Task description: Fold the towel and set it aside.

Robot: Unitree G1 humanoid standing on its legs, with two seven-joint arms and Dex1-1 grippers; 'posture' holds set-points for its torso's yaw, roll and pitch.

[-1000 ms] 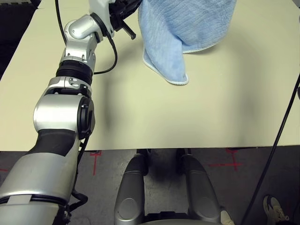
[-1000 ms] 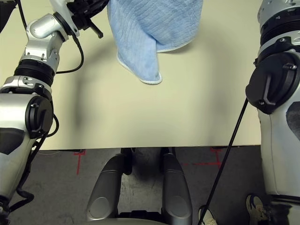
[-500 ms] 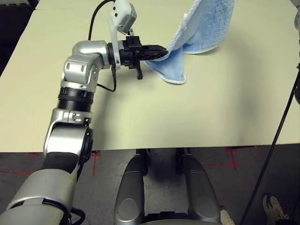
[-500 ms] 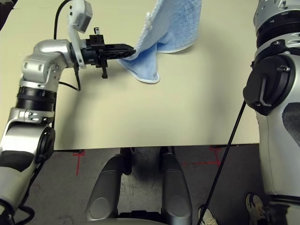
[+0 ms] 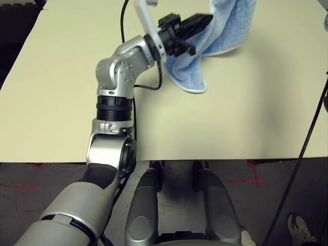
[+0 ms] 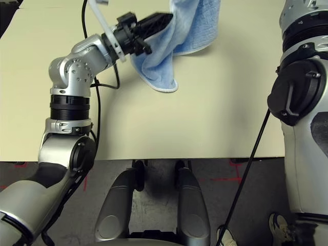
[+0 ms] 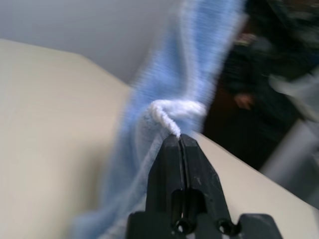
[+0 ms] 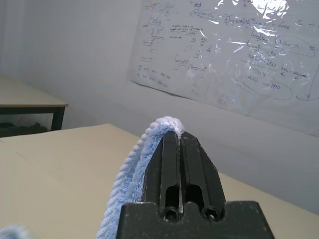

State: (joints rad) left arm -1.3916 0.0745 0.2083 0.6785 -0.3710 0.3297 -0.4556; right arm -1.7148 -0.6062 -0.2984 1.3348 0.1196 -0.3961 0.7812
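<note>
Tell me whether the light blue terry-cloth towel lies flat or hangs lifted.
Lifted: the light blue terry-cloth towel hangs pinched in the shut left tool and right tool, lowest fold touching the beige table.

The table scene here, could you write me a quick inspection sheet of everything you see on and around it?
Surface: plain beige table, bare apart from the towel's lower end.
Job's things: small light blue terry-cloth towel with whitish border, held up, its lowest fold resting on the table.
Clutter: nothing seen.
Grippers: left gripper shut on the towel's border; right gripper shut on another towel edge.
Cables: black cable looping off the left arm; another black cable hanging along the table's right side.
Surroundings: grey floor with red tape marks, a shoe, a wall sheet with handwriting, a second table.
</note>
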